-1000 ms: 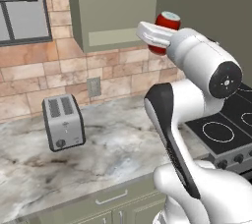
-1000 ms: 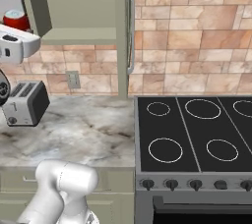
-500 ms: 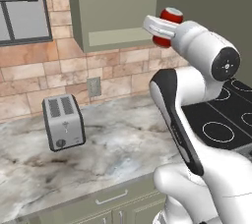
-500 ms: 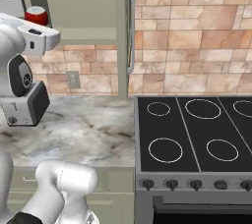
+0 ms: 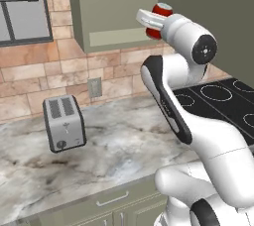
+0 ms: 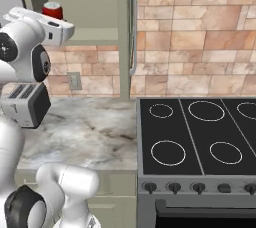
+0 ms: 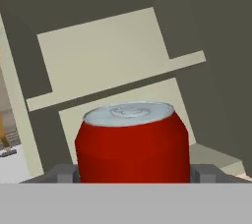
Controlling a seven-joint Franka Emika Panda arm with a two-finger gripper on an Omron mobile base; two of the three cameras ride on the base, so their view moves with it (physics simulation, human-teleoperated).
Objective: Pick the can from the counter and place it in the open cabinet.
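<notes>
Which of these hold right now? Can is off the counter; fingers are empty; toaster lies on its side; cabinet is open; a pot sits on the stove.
1. The can is off the counter: true.
2. The fingers are empty: false, they are closed on the can.
3. The toaster lies on its side: false, it stands upright.
4. The cabinet is open: true.
5. A pot sits on the stove: false, its burners are bare.

White glossy arm [image 5: 198, 121] showing rounded bulky links, with a black stripe running along one link. Dark round caps are sitting at joints; gripper [image 5: 149, 19] white.
</notes>
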